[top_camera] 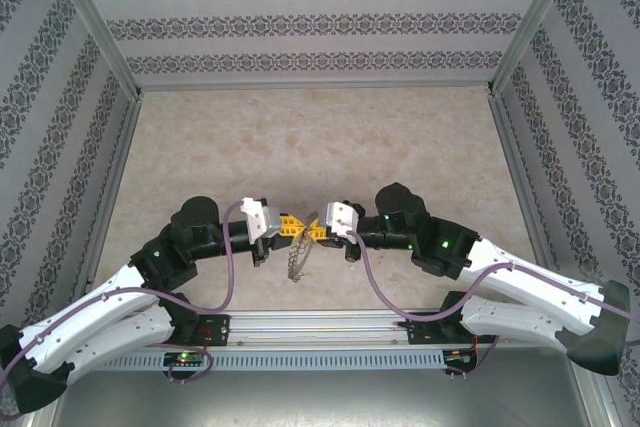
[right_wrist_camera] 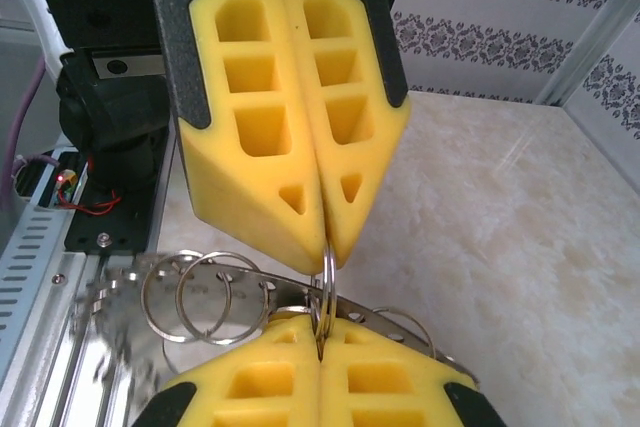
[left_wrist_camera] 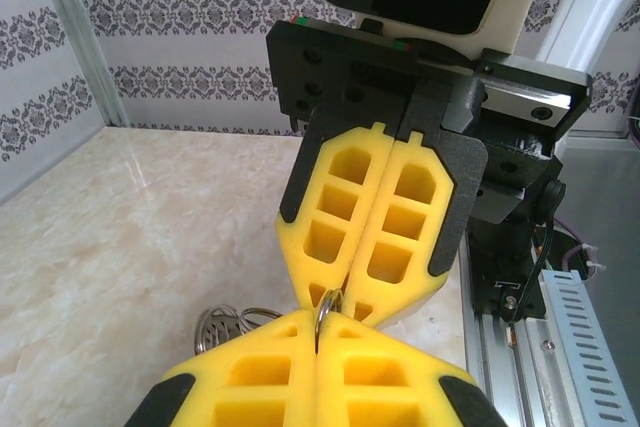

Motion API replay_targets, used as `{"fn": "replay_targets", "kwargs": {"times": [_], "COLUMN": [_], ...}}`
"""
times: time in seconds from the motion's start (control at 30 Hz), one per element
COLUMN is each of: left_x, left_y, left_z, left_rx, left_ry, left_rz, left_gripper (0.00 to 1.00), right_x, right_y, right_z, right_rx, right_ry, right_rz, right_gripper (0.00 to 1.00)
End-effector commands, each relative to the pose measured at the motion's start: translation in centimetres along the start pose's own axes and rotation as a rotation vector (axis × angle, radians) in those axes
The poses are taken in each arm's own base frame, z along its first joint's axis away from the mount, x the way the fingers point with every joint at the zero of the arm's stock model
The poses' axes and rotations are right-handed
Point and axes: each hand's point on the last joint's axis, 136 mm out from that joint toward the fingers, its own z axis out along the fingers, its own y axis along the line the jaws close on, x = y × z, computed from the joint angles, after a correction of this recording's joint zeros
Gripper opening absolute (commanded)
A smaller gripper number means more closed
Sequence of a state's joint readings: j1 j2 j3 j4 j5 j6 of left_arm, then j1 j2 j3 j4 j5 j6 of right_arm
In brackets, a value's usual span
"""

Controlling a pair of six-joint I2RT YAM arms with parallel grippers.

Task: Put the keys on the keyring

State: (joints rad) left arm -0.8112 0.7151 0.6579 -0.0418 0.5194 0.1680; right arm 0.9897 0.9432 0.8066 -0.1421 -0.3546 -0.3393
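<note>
My two grippers meet tip to tip above the near middle of the table. The left gripper [top_camera: 291, 228] [left_wrist_camera: 320, 325] [right_wrist_camera: 328, 247] and the right gripper [top_camera: 318, 231] [right_wrist_camera: 322, 335] [left_wrist_camera: 347, 299] are both shut on one thin silver wire loop [right_wrist_camera: 329, 285] [left_wrist_camera: 329, 305] of the keyring. The keyring [top_camera: 297, 259] hangs below them, tilted. Its flat grey band [right_wrist_camera: 255, 275] carries more wire loops [right_wrist_camera: 190, 297], and part of it shows beside my left fingers [left_wrist_camera: 215, 329]. The tiny yellow-orange key is hidden or out of view.
A metal rail [top_camera: 320, 325] [left_wrist_camera: 575, 347] runs along the near edge under both arms. Aluminium frame posts [top_camera: 100, 42] and patterned walls enclose the marble-look table [top_camera: 320, 137], which stretches open behind the grippers.
</note>
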Motion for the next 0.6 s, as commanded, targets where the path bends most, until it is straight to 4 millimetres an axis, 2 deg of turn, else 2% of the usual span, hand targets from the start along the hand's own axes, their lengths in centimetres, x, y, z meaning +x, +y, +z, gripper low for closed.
{"fn": "replay_targets", "kwargs": {"times": [0.0,0.03,0.1,0.17,0.37,0.47,0.57], "left_x": [-0.9,-0.5,0.0,0.3,0.7,0.7,0.9], "left_y": [0.1,0.1,0.0,0.1,0.0,-0.1,0.0], "left_z": [-0.1,0.0,0.1,0.1,0.4,0.6,0.8], "left_rx": [0.004,0.012,0.025,0.021,0.043,0.054,0.057], "left_ry": [0.012,0.044,0.091,0.119,0.171,0.180,0.191], "left_rz": [0.027,0.017,0.000,-0.008,-0.023,-0.029,-0.032], "left_gripper": [0.00,0.01,0.11,0.16,0.20,0.17,0.19], "right_x": [-1.2,-1.0,-0.6,-0.3,-0.1,0.0,-0.1], "right_y": [-0.8,-0.9,-1.0,-1.0,-0.6,-0.5,-0.3], "right_z": [-0.8,-0.8,-0.7,-0.7,-0.6,-0.5,-0.5], "right_rx": [0.031,0.035,0.035,0.028,-0.014,-0.024,-0.033], "right_ry": [-0.024,-0.005,0.037,0.063,0.104,0.112,0.106], "right_rz": [-0.033,-0.040,-0.051,-0.060,-0.079,-0.080,-0.080], "right_gripper": [0.00,0.00,0.00,0.00,0.00,0.00,0.00]}}
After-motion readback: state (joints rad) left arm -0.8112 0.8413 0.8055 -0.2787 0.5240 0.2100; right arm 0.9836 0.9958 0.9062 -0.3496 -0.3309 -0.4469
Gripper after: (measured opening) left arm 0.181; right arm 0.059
